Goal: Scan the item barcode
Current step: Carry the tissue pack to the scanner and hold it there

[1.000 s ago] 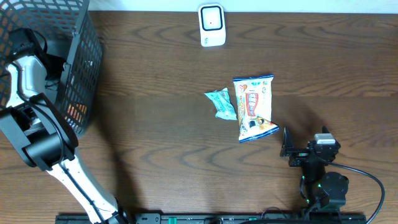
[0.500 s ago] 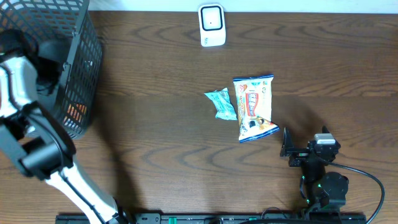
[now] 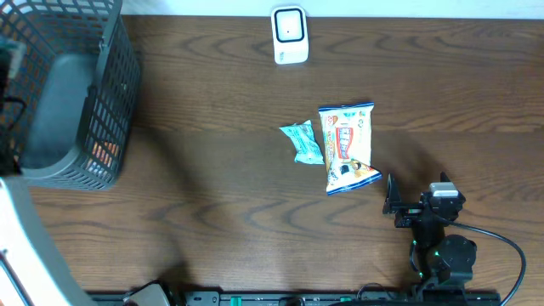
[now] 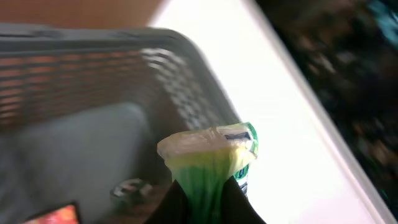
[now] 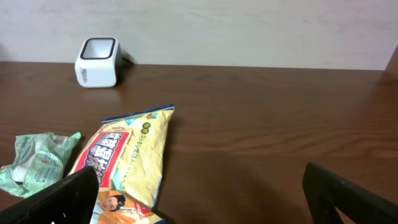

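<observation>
Green packet (image 4: 211, 158) pinched in your left gripper (image 4: 205, 202), well above basket (image 4: 93, 56) rim. Right gripper (image 5: 199, 196) wide, empty. Scanner (image 3: 289, 35) well apart: carry and barcode pass not yet done.

You have a dark brown table (image 3: 212, 212) with a bold wood grain, and its top fills nearly the whole overhead view. Behind its far edge stands a plain, pale wall (image 5: 249, 28), evenly lit. Soft, diffuse shadows lie on the wood. In the left wrist view the surroundings are blurred, but you can still make out the basket.
</observation>
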### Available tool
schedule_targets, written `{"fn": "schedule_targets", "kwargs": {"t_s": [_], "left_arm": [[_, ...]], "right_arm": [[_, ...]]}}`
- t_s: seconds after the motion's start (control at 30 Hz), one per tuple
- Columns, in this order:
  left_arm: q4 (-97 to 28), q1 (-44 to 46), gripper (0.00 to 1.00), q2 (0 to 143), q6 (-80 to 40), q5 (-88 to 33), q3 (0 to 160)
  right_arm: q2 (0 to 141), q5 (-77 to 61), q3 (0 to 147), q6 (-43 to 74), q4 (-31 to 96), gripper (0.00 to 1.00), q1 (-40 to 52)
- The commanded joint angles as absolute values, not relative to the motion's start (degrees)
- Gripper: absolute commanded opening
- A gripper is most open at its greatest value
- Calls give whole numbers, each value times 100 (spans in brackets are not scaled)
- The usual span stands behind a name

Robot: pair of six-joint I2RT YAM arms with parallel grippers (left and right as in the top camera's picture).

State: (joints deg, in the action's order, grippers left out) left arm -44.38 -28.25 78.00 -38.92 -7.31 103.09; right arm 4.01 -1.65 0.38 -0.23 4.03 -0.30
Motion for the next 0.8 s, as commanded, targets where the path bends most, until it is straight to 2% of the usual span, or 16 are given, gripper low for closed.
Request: {"fn": "schedule_targets", "kwargs": {"t_s": [0.0,0.17,0.2,0.37,0.6,0.77], "left_arm": [[-4473,-2091,7,7725,-2880,-1841,10324],[-4917,-801,7,7981,-2248,-2034,10318],[-5166,-322,7,8169,-2078,-2034,10318],[-5749,718,7,8890,-1992,-2032,10318],[-5999,1721,7,10245,-1994,-2032,10318],[-6027,2080,8,11028,-1999,-1653,10318]], "right_arm": [[377,-163,32,36,427,99,-56],[377,-161,32,36,427,99,-56],[377,-163,32,36,427,99,-56],[377,-163,32,36,427,99,-56],[377,-161,32,36,427,99,-56],[377,-163,32,36,427,99,-56]]}}
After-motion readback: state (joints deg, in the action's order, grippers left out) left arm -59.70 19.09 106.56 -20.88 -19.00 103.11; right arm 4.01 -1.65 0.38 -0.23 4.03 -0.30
